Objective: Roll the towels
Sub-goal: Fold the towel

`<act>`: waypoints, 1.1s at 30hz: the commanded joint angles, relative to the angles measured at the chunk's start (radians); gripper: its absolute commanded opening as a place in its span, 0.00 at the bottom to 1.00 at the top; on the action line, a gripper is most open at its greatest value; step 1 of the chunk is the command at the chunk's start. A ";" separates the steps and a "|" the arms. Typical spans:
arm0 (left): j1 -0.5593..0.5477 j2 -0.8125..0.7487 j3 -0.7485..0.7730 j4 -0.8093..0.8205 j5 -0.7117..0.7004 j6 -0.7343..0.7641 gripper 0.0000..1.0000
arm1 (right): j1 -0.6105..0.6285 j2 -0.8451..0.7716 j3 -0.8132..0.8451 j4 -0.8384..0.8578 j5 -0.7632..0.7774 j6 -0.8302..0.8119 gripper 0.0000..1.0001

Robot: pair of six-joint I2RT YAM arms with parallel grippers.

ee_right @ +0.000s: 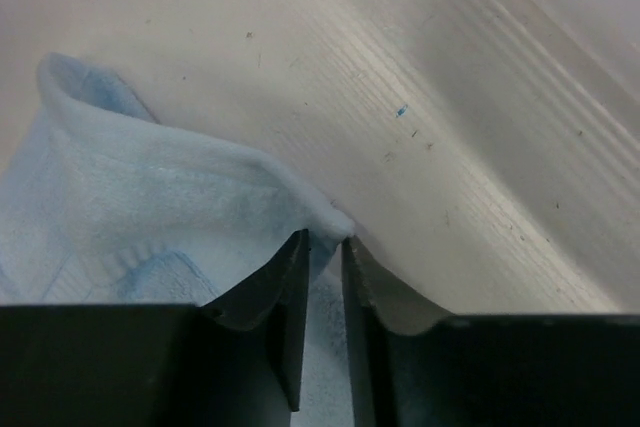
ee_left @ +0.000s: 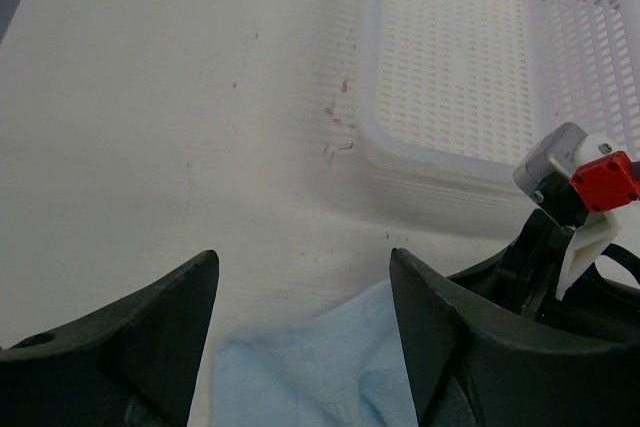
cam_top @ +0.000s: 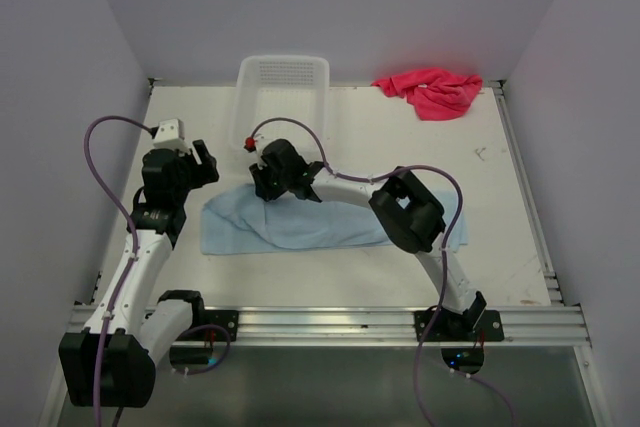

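The white table top carries everything, and we take the white perforated plastic basket at its far side as our mark. The largest cloth, the light blue terry towel, lies partly folded over on itself just in front of the basket, toward the arm bases, with its long side running left to right. We judge it to be light, soft and limp. It will sag and fold wherever it is lifted, and its loops should keep it from sliding easily. For a roll we think it best to take it at an edge or a corner, not in the middle. The crumpled pink towel lies well to the right of the basket, and nothing touches it. The right pincer stands just in front of the basket's near wall, on the far edge of the blue towel. Its jaws are almost closed, and a raised fold of the cloth is pinched between them. The left pincer hovers in front and left of the basket, wide open and holding nothing. The towel's left end lies just under it.
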 commanded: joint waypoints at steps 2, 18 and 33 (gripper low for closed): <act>0.010 0.005 0.041 0.024 0.024 -0.014 0.73 | -0.004 -0.028 0.032 0.031 0.001 -0.032 0.16; 0.010 -0.003 0.034 0.019 0.021 -0.014 0.74 | -0.015 -0.097 -0.004 0.043 0.018 0.007 0.34; 0.010 0.016 0.041 0.022 0.041 -0.017 0.75 | -0.069 -0.045 -0.004 0.181 -0.207 0.066 0.43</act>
